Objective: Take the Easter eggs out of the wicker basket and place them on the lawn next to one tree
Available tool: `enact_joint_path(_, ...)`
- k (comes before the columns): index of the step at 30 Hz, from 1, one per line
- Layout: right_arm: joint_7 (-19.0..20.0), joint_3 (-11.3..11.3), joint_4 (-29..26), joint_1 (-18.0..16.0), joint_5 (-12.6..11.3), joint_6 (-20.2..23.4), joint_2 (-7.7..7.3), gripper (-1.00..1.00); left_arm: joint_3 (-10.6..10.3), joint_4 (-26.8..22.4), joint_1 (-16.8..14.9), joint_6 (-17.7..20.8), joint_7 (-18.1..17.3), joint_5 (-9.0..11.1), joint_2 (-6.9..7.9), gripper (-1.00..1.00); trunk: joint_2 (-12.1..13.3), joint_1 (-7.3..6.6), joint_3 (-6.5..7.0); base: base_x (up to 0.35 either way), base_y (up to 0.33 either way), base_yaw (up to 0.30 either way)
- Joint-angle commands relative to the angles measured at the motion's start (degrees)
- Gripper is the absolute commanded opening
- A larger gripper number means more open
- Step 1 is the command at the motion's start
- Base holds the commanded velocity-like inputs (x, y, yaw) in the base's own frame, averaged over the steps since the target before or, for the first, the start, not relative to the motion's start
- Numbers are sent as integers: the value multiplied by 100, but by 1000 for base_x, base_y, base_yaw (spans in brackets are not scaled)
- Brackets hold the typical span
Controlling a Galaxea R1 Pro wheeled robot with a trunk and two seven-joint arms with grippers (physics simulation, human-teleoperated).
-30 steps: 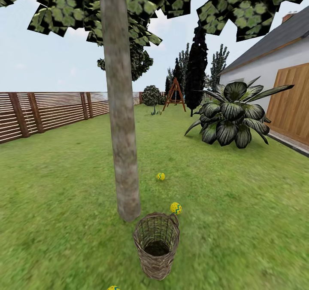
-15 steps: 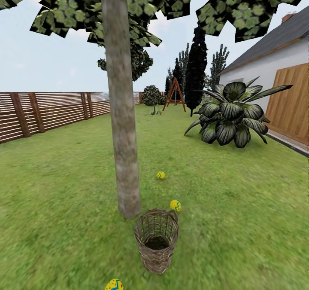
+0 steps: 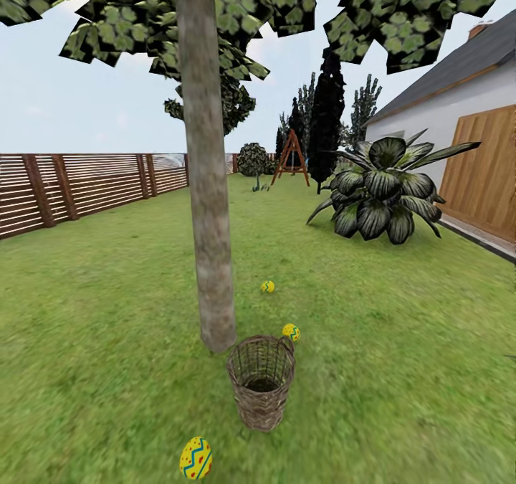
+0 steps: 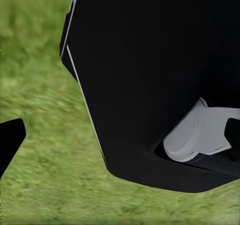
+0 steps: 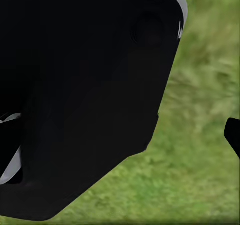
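Eggs (image 3: 196,458): all three out on lawn (image 3: 107,312), basket (image 3: 261,381) looks empty.
Risk: nearest egg possibly judged too far from tree (image 3: 208,219).
Claws: both look open.

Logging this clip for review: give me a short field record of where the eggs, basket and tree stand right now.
setting: lawn beside a fence and a house
tree: thick trunk, just behind the basket
basket: upright on the grass, nothing seen inside it
egg 1: on the grass past the trunk
egg 2: at the basket's far rim, on the grass
egg 3: nearest the camera, on the grass
eggs out of basket: three
grippers: both look open
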Motion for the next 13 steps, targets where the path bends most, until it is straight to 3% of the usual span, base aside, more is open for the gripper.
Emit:
enact_joint_path(1,12,-47,6,-6,51,11,-3,100,42,-4,-1,24,-4,18,9,100,-4,-1,-6,-53,0,0)
enact_joint_path(13,11,-47,6,-6,51,11,-3,100,82,-40,-1,16,4,46,-17,100,-4,-1,-6,-8,0,0)
